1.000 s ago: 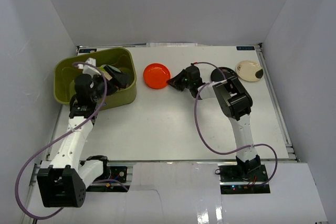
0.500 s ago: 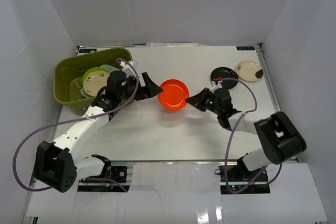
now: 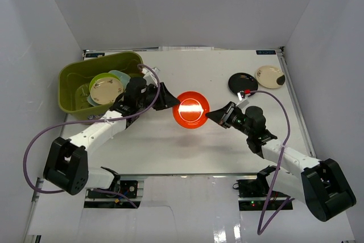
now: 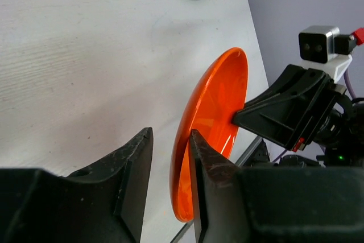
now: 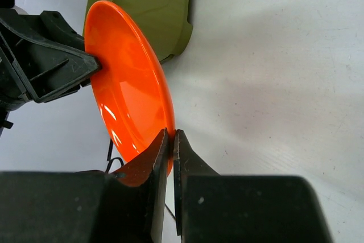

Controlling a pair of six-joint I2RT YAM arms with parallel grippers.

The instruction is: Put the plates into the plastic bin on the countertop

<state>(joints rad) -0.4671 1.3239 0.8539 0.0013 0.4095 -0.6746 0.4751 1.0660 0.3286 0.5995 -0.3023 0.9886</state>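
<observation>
Top external shows us an olive-green rectangular plastic bin (image 3: 71, 86) with rounded corners and a rolled rim at the left of the white table (image 3: 170, 146). It already holds a cream round plate (image 3: 107, 90) stacked over a lime-green one (image 3: 95, 79) and a pale mint dish (image 3: 120, 74). Just right of the bin, the left jaws straddle one rim of a glossy orange round plate (image 3: 191, 109), which hangs above the faintly grained table, tilted between the two arms. From the left wrist we see those jaws parted, with a strip of table showing between one finger and the rim, so we judge them not yet clamped. The right jaws, seen from the right wrist, are pinched tight on the opposite rim and carry the plate. We read this as a handover, since the left arm sits beside the bin. The plate is shallow, smooth and thin-lipped, and its bright highlights suggest hard plastic or glaze, so a pinch could slip. Farther right on the table lie a glossy black round plate (image 3: 243, 82) and a cream round patterned plate (image 3: 269, 75), neither in the bin yet.
</observation>
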